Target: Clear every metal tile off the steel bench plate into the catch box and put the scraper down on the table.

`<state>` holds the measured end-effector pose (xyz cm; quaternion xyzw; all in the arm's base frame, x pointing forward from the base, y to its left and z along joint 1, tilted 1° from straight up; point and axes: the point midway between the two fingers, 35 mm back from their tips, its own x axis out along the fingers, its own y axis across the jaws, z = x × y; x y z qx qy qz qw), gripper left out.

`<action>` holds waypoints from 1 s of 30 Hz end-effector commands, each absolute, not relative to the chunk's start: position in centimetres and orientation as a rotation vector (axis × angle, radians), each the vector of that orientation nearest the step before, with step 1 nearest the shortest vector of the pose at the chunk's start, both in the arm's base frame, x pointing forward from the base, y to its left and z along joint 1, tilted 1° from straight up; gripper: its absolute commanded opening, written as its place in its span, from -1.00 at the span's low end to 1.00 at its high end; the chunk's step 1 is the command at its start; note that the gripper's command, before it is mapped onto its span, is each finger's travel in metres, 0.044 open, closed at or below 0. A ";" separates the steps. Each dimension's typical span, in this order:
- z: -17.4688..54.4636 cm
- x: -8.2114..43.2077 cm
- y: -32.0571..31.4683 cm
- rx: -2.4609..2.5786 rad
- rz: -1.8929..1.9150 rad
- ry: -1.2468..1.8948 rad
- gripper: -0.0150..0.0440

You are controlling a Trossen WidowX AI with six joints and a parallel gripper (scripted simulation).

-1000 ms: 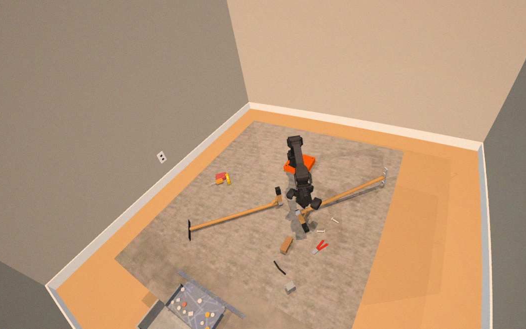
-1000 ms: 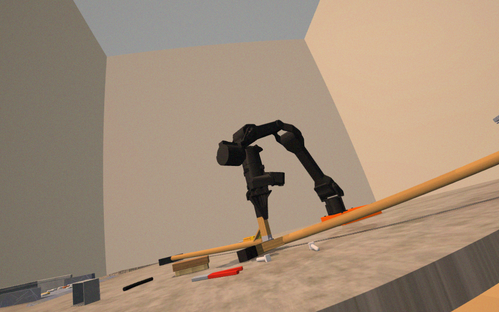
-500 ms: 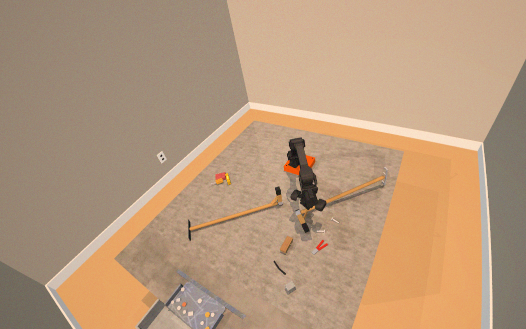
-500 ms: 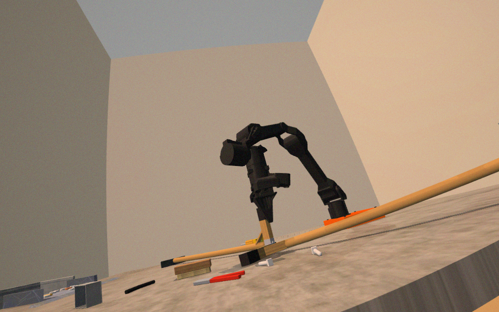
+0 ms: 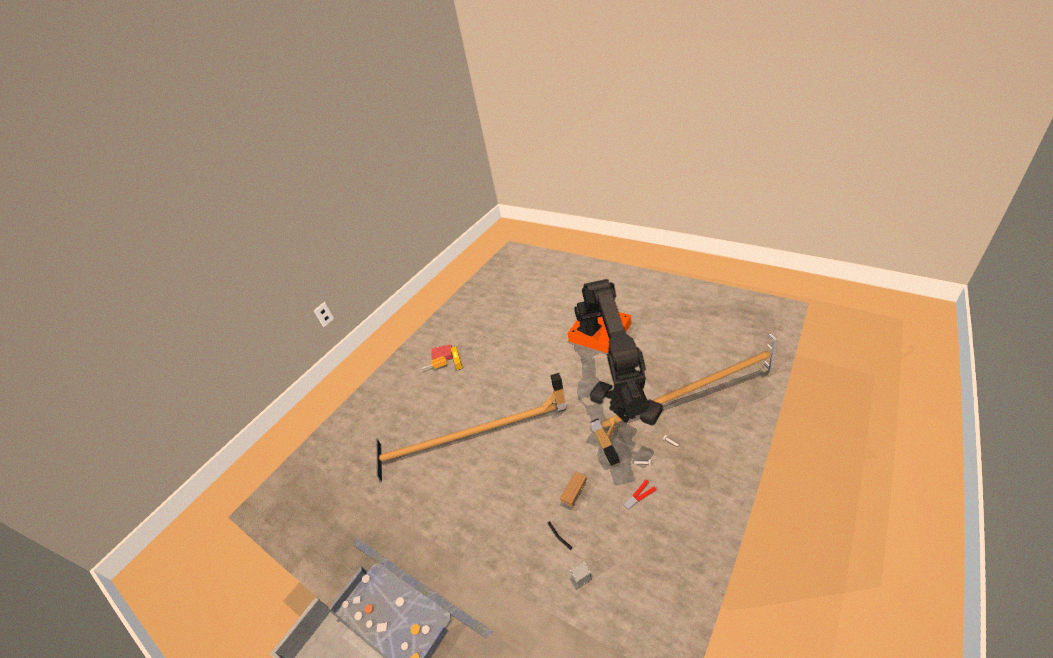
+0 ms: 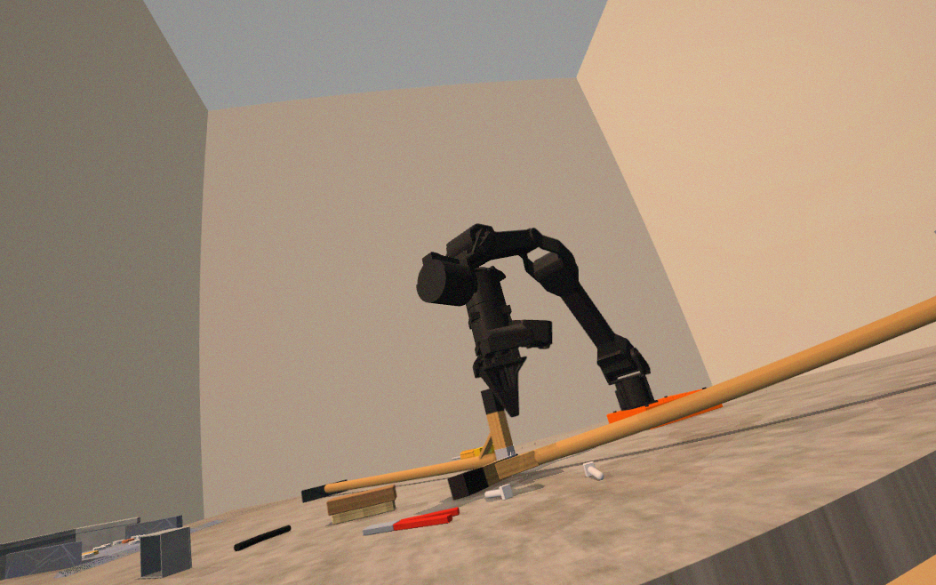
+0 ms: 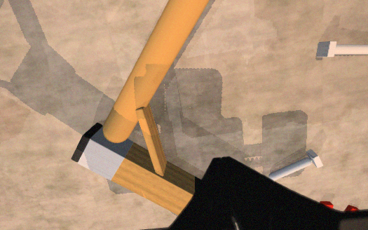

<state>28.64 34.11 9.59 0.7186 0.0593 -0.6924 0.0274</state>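
The long scraper [image 5: 473, 429] [image 6: 391, 477] lies on the table at the left, its flat black blade at the far left and its upright wood-and-black grip block [image 5: 559, 393] [image 6: 498, 429] near the middle. My gripper [image 5: 628, 415] [image 6: 514, 412] [image 7: 221, 165] is shut and empty, above the table near the grip end of a long-handled rake [image 5: 710, 379] [image 6: 805, 365] [image 7: 162, 52]. In the wrist view it hides part of the rake's grip block. The steel plate [image 5: 432, 614] is at the bottom left with several white and orange tiles on it. The catch box [image 5: 301, 626] adjoins it, partly cut off.
Two bolts [image 5: 670, 440] [image 5: 642, 462] [image 7: 355, 50] [image 7: 291, 168] lie near the rake's grip. A brown brush [image 5: 572, 488] [image 6: 362, 501], red-handled pliers [image 5: 647, 493] [image 6: 420, 521], a black rod [image 5: 559, 536] [image 6: 262, 537] and a grey block [image 5: 580, 575] [image 6: 175, 552] lie towards the plate.
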 end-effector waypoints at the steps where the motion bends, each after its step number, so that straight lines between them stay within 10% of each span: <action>1: 9.5 28.4 34.8 2.220 -2.137 0.176 -0.49; 30: 17.2 27.9 35.0 2.285 -2.112 0.237 -0.49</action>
